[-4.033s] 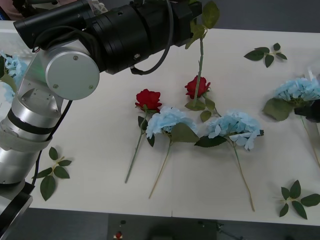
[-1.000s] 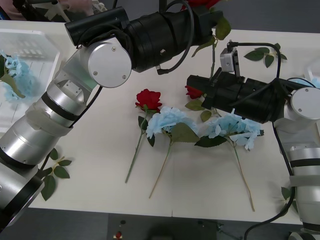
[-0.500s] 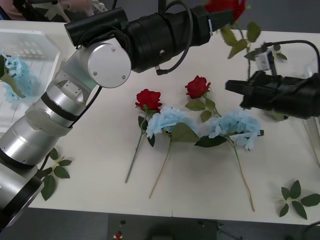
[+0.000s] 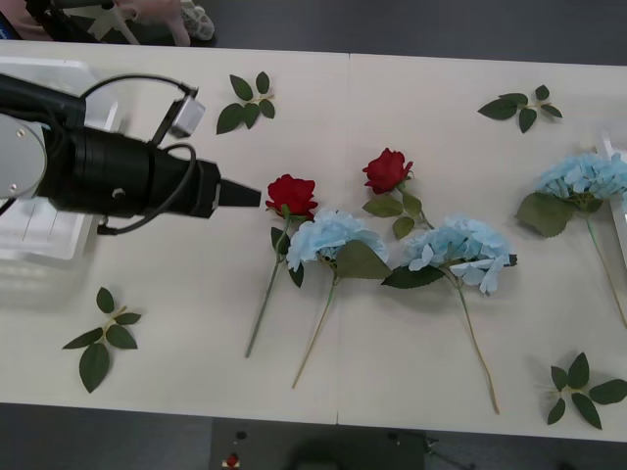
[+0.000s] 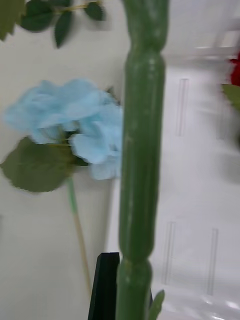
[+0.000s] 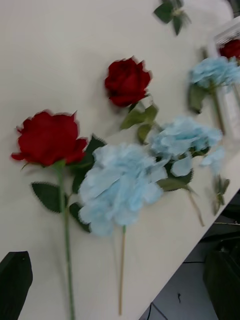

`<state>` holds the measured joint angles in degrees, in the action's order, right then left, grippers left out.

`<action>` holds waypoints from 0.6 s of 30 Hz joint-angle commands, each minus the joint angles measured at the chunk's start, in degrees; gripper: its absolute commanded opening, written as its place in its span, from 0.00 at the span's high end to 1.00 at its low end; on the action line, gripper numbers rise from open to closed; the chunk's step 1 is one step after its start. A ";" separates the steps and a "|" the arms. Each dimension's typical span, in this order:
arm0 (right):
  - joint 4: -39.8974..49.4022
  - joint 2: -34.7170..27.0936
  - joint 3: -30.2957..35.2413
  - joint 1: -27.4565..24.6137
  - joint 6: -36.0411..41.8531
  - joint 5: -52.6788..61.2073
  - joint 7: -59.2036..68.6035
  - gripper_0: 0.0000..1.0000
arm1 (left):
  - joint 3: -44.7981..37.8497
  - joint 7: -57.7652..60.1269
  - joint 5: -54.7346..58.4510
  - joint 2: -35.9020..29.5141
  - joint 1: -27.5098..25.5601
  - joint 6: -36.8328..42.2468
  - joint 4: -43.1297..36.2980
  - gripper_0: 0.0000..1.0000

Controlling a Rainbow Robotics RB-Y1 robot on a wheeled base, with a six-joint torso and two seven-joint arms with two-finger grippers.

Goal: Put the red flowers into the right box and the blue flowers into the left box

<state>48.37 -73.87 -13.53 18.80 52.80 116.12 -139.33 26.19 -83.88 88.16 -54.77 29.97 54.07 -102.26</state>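
Note:
Two red flowers (image 4: pixel 291 194) (image 4: pixel 387 169) lie mid-table, with blue flowers (image 4: pixel 328 235) (image 4: pixel 465 250) just in front of them and another blue flower (image 4: pixel 586 176) at the far right. My left gripper (image 4: pixel 245 196) is open and points at the left rose from its left, a little short of it; the rose (image 6: pixel 49 137) is close in the left wrist view. My right gripper (image 5: pixel 127 300) is shut on a green rose stem (image 5: pixel 141 150) over the right box (image 5: pixel 200 175), where a red bloom (image 5: pixel 235 70) lies. The left box (image 4: pixel 39 67) stands behind my left arm.
Loose green leaf sprigs lie at the back (image 4: pixel 245 98) (image 4: pixel 519 106) and near the front edge (image 4: pixel 103 338) (image 4: pixel 583 387). A thin white edge of the right box (image 4: pixel 621 220) shows at the table's right end, beside the far-right blue flower.
My left arm has swung down and back from high at the right to low at the left, empty. The right arm has left the front view, carrying the rose the left one held up.

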 commanded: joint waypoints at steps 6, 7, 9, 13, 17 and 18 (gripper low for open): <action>-3.20 3.47 -9.49 4.14 -19.49 -0.54 2.22 1.00 | 11.25 -0.76 -10.47 10.21 5.89 -3.01 13.75 0.00; -3.37 3.82 -10.11 4.50 -20.72 -0.72 2.39 1.00 | 11.51 -0.85 -11.17 11.00 6.33 -3.01 14.81 0.00; -4.95 5.31 -12.92 5.99 -24.76 -1.16 2.92 1.00 | 13.09 -0.85 -14.69 14.69 8.53 -3.01 18.85 0.00; -8.56 7.16 -14.85 8.54 -27.57 -1.77 3.36 1.00 | 14.59 -0.93 -19.52 19.61 11.60 -3.01 25.27 0.00; -11.02 7.60 -14.85 9.94 -27.84 -6.52 3.36 0.92 | 17.22 -0.85 -24.53 23.92 15.73 -3.01 31.68 0.08; -11.19 7.60 -14.85 10.03 -28.01 -7.92 3.36 0.76 | 18.10 -0.93 -25.67 24.89 16.79 -3.01 33.44 0.28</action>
<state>37.73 -64.94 -29.75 28.14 25.35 109.71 -137.35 41.71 -83.94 64.44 -30.63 42.82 51.36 -71.44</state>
